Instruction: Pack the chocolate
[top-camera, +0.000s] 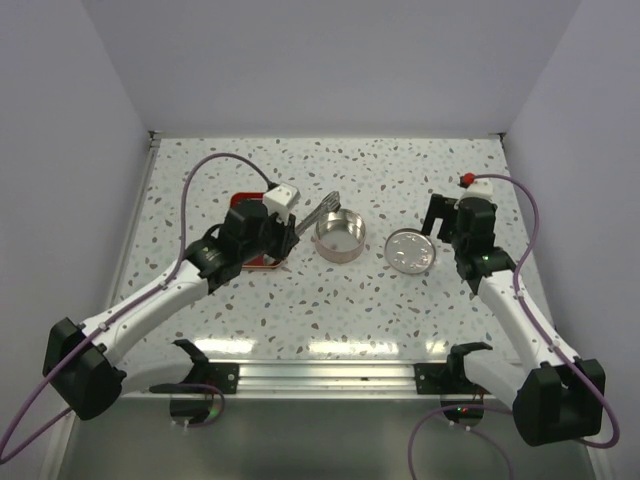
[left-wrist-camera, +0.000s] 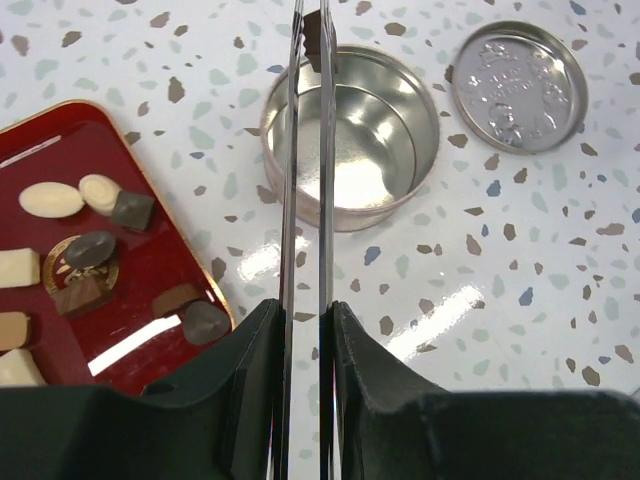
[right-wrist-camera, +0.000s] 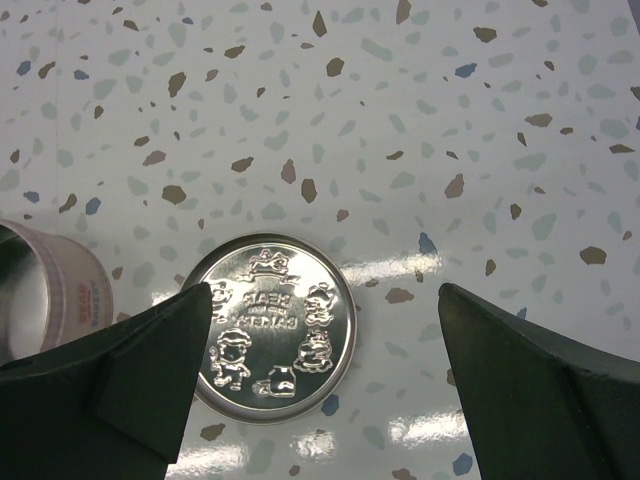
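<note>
Nearest the lens, my left gripper (left-wrist-camera: 305, 330) was clamped on the tongs (left-wrist-camera: 291, 200), its black fingers (left-wrist-camera: 240, 360) pressing the two steel blades almost together. At the blade tips sat one dark chocolate (left-wrist-camera: 313, 38), pinched and held off the table (left-wrist-camera: 500, 250), right at the far rim of the tin (left-wrist-camera: 415, 130). From the wrist view I could not tell whether it hung over the opening or over the rim itself. The tin stood open and looked empty, so I took this for the first piece to go in. To drop it well, I judged I should draw the tips back a little toward the middle of the opening and lower them inside the wall. Only then should I ease my squeeze, so the blades parted slowly. A release from high up or over the rim could bounce the piece out. The other chocolates (left-wrist-camera: 90, 250), dark, light brown and cream, lay on the red tray (left-wrist-camera: 150, 270) just left of the tin. The lid (left-wrist-camera: 518, 85) lay flat to the right, apart from the tin, and my right gripper (right-wrist-camera: 325, 300) hung over it with jaws wide and nothing held.
</note>
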